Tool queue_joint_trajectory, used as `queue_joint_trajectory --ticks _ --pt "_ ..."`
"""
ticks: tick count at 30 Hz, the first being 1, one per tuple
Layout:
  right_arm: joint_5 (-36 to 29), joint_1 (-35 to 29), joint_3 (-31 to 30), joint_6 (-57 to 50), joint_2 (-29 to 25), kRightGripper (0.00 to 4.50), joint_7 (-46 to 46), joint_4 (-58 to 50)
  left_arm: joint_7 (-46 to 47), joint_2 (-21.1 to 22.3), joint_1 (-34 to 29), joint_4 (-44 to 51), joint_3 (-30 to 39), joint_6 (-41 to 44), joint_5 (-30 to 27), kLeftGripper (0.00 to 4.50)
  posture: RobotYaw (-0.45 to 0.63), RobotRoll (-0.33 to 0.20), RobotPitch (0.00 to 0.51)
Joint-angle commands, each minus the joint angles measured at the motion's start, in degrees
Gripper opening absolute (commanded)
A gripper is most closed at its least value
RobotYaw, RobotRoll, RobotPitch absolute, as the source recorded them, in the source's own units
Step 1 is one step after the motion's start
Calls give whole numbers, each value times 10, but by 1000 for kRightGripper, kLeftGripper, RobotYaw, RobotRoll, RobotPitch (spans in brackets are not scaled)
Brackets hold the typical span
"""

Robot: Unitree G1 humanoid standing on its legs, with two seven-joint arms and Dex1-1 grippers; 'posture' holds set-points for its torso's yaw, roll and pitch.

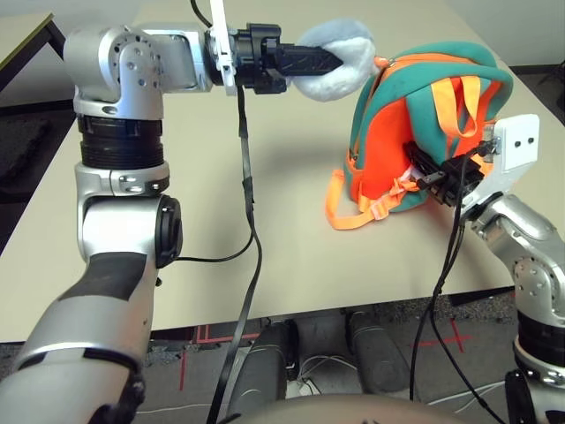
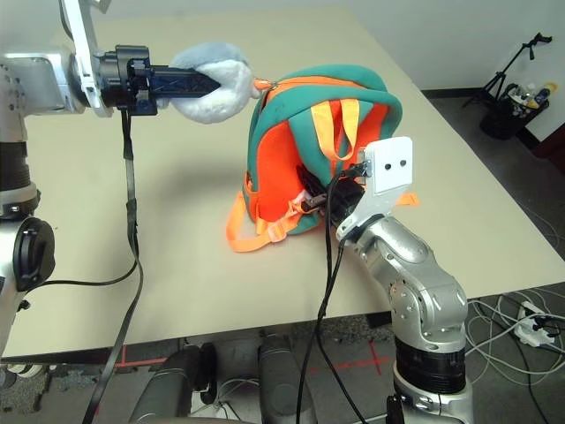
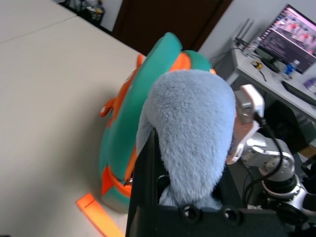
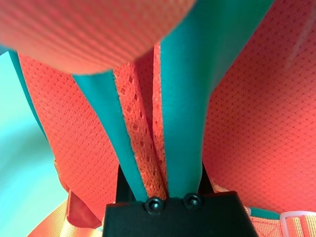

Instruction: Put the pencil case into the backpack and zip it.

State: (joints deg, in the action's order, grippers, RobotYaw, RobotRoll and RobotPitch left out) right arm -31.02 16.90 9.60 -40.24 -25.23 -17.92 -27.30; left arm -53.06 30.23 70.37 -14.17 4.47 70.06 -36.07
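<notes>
While one backpack [image 1: 415,132] stands on the table [image 1: 177,177], two grippers clamp parts of it. Left gripper [image 1: 331,60] pinches its single grey plush charm [image 1: 340,66]; right gripper [image 4: 160,190] pinches two teal-edged straps [image 4: 148,148].

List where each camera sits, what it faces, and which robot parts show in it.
Left eye view: on the head, looking down at the table; both silver forearms show.
Right eye view: same head, same scene.
Left wrist view: looks along the left gripper, shut on the grey plush charm, toward the backpack.
Right wrist view: looks along the right gripper, shut on two teal and orange shoulder straps.
Shared: the backpack shows in every view.
</notes>
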Motion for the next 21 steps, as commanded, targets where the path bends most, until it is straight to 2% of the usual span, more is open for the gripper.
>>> queue_joint_trajectory --ticks 1,16,21 --pt "8 -4 -11 0 4 159 -3 15 19 13 -29 -7 29 -5 -4 413 -100 0 147" --pt "14 -4 -10 8 12 159 -1 22 59 -8 -192 77 23 18 -61 412 -105 0 144" --pt "18 -1 -12 9 15 159 -1 25 56 -10 -223 90 10 20 -71 412 -106 0 142"
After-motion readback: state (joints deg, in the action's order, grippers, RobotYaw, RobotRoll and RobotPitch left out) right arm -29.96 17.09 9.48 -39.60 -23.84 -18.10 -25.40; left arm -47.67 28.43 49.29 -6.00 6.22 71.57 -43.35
